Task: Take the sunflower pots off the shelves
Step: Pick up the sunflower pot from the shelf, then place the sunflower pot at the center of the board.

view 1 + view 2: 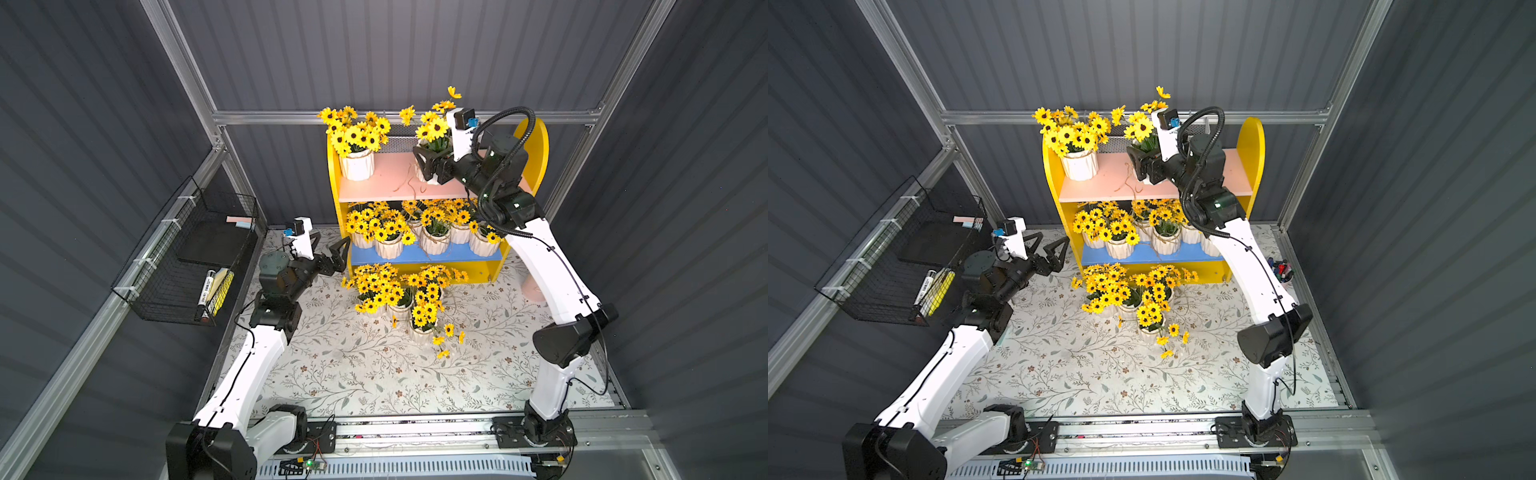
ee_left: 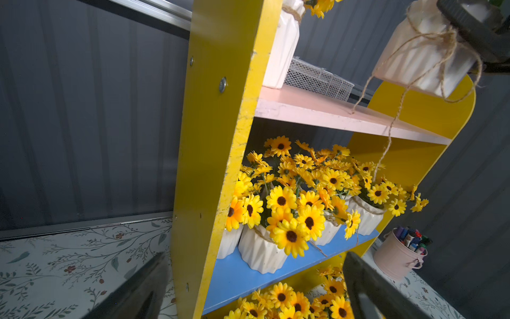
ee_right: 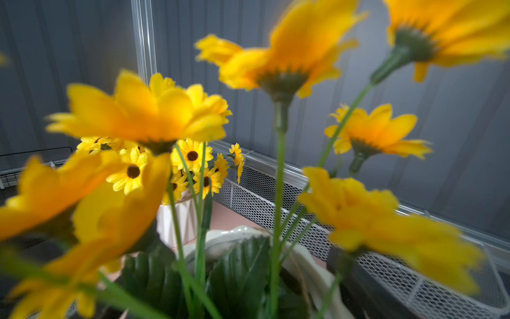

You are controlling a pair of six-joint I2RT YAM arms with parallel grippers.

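The shelves (image 1: 390,183) (image 1: 1100,183) stand at the back, with yellow sides, a pink upper board and a blue lower board. My right gripper (image 1: 430,166) (image 1: 1144,166) is shut on a sunflower pot (image 2: 419,55) (image 3: 240,232), which hangs tilted above the pink board with its twine dangling. A second pot (image 1: 356,164) stands on the pink board's left end. Several pots (image 1: 434,241) crowd the blue board. Several more (image 1: 399,309) sit on the table in front. My left gripper (image 1: 332,245) (image 2: 256,256) is open and empty beside the shelves' left panel (image 2: 218,138).
A black wire basket (image 1: 187,257) with markers hangs on the left wall. A white mesh basket (image 1: 399,137) (image 3: 276,198) sits behind the upper board. A pink cup of pens (image 1: 1283,272) (image 2: 397,256) stands right of the shelves. Floral cloth (image 1: 353,374) covers the table.
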